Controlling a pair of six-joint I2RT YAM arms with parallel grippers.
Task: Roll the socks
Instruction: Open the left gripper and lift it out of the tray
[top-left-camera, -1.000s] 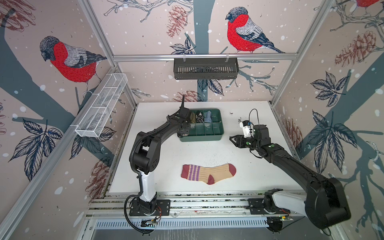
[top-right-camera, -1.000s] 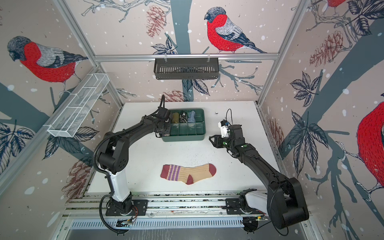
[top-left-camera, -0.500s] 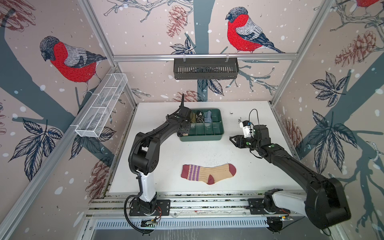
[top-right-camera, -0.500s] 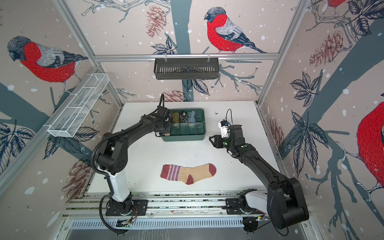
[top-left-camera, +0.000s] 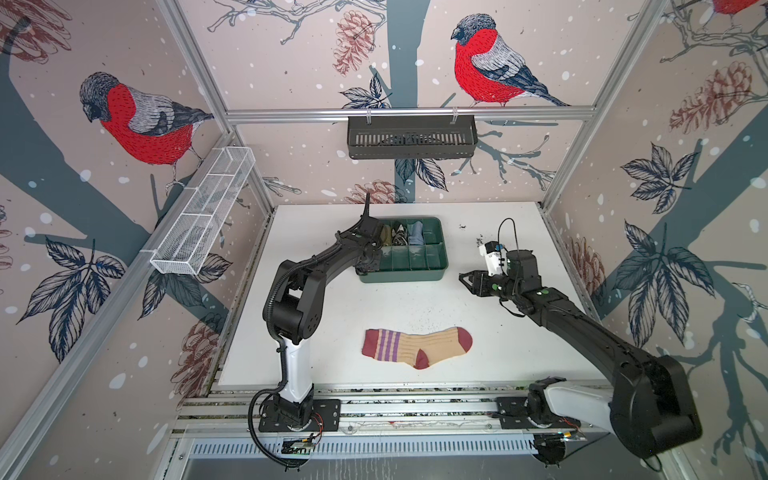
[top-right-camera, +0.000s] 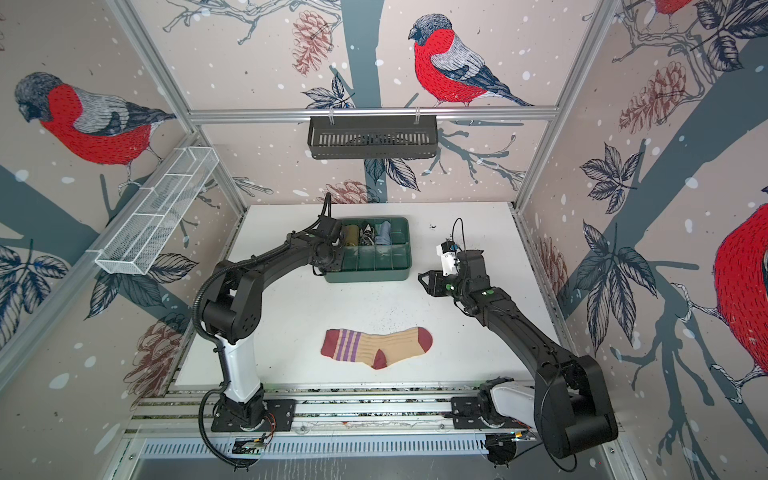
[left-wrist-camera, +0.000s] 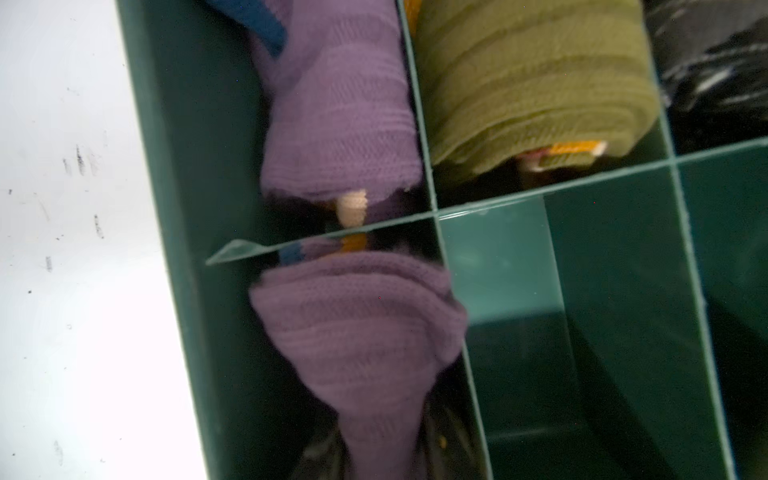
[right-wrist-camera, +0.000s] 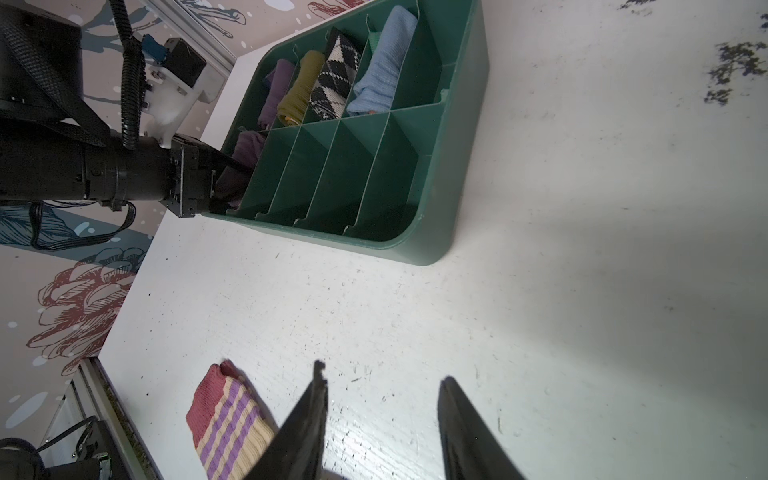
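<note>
the left gripper (right-wrist-camera: 230, 185) is in a corner cell of the green tray (right-wrist-camera: 457, 174) at the purple sock (left-wrist-camera: 361, 332), its grip not clear, while the right gripper (right-wrist-camera: 382, 415) hangs released, empty, and the tan sock (top-left-camera: 415, 347) lies flat.

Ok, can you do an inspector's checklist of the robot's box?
Surface: white table, dark specks.
Job's things: tan ribbed sock with dark red toe, heel, cuff and purple stripes lies flat, unrolled; purple sock bunched in green divided plastic tray's front-left compartment.
Clutter: olive sock roll, black-white patterned roll, light blue roll, another purple bundle in tray's back row.
Grippers: left gripper reaches into tray at purple sock, grip unclear; right gripper open, empty, above table.
Cables: black cable loop at right wrist; black hose along left arm.
Surroundings: bird-print walls; white wire basket, black slotted basket hanging.
</note>
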